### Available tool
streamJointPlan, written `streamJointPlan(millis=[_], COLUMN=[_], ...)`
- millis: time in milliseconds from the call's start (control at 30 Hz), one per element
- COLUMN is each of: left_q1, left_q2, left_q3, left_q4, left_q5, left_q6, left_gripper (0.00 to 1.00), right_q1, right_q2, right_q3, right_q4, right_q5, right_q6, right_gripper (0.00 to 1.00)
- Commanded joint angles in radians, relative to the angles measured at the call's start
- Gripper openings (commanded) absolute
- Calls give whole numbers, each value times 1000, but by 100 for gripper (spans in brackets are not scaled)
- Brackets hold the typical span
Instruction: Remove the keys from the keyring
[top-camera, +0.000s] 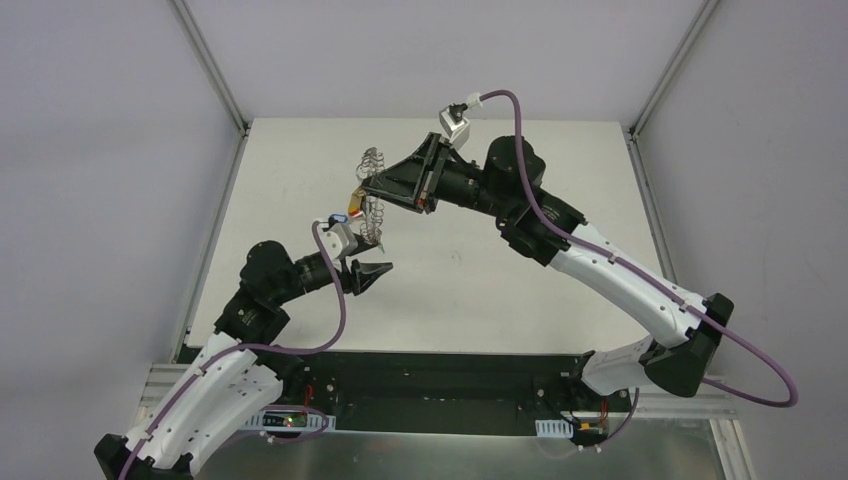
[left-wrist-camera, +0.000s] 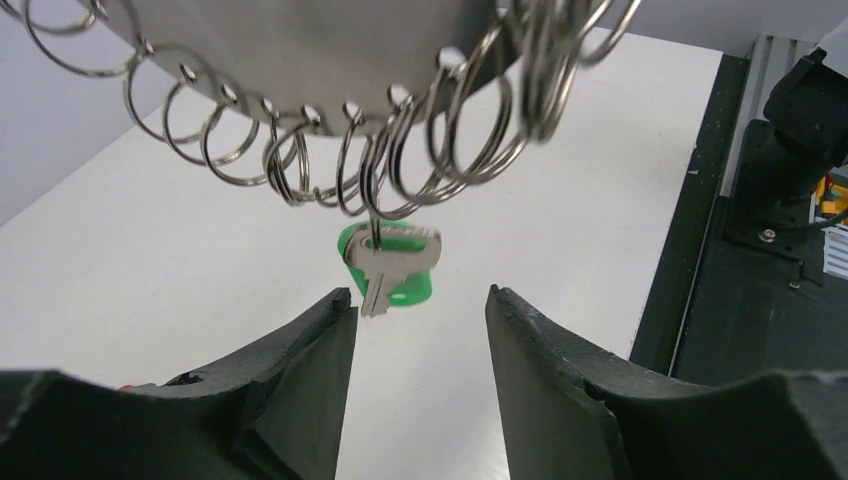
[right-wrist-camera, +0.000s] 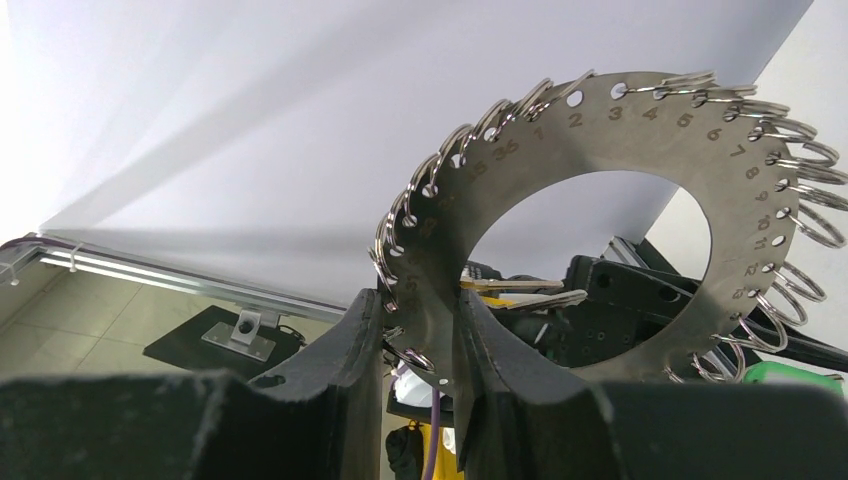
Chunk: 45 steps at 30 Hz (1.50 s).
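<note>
Pincer on the right arm (right-wrist-camera: 420, 310) is pressed together on the round silvery metal keyring (right-wrist-camera: 750, 150), a flat disc with a hollow centre and engraved numbers round its face. Its two black fingers pinch the lower left part of the disc's band, one on each face. The keyring is held up in the air and stands on edge, tilted a little. Small wire loops (right-wrist-camera: 810, 225) hang from the holes all round its rim, crowding together along the right and left edges.

Below the keyring, the left arm's pincer (left-wrist-camera: 420, 293) points up at the rim with its black fingers spread, a clear gap between them, and nothing in its grasp. A small metal key with a green plastic head (left-wrist-camera: 395, 265) dangles from one of the loops on the lowest part of the keyring. It hangs just above the gap between those fingers, nearer the left one, and may be brushing its tip, though the wrist view does not settle that.

In the overhead view, a small cluster of keys with yellow and red on them (top-camera: 350, 210) hangs at the left side of the keyring. Through the keyring's hollow centre the right wrist camera catches a pale metal blade with a yellowish head, probably another key, too blurred to be sure. A white table (top-camera: 480, 290) lies beneath the keyring, well clear of it.
</note>
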Motion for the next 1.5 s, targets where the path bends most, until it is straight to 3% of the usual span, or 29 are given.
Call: streamJointPlan(millis=[0, 133, 333, 633, 867, 967, 1067, 1233, 1333, 1467], left_q1=[-6, -6, -6, -6, -6, -6, -6, -6, -6, -6], left_q2=[5, 4, 1, -27, -35, -39, -43, -43, -43, -41], left_q3=[21, 27, 29, 24, 22, 23, 24, 25, 28, 30], left_q4=[-3, -10, 5, 24, 24, 24, 23, 13, 6, 4], left_q5=[-4, -9, 12, 24, 22, 24, 23, 18, 15, 8], left_q6=[29, 29, 15, 9, 8, 11, 15, 18, 20, 20], left_gripper=[52, 46, 54, 45, 49, 44, 28, 16, 2, 0], right_q1=[4, 4, 5, 12, 26, 28, 30, 33, 32, 32], right_q2=[-57, -59, -60, -53, -57, -60, -62, -63, -64, -67], right_q3=[32, 25, 16, 9, -18, -21, -21, -17, -19, -16], right_q4=[63, 68, 80, 98, 112, 112, 112, 112, 112, 111], right_q5=[14, 9, 5, -11, -9, -4, -4, -4, 0, 1], right_q6=[-14, -8, 2, 19, 26, 24, 25, 25, 23, 22], right_gripper=[0, 0, 0, 0, 0, 0, 0, 0, 0, 0])
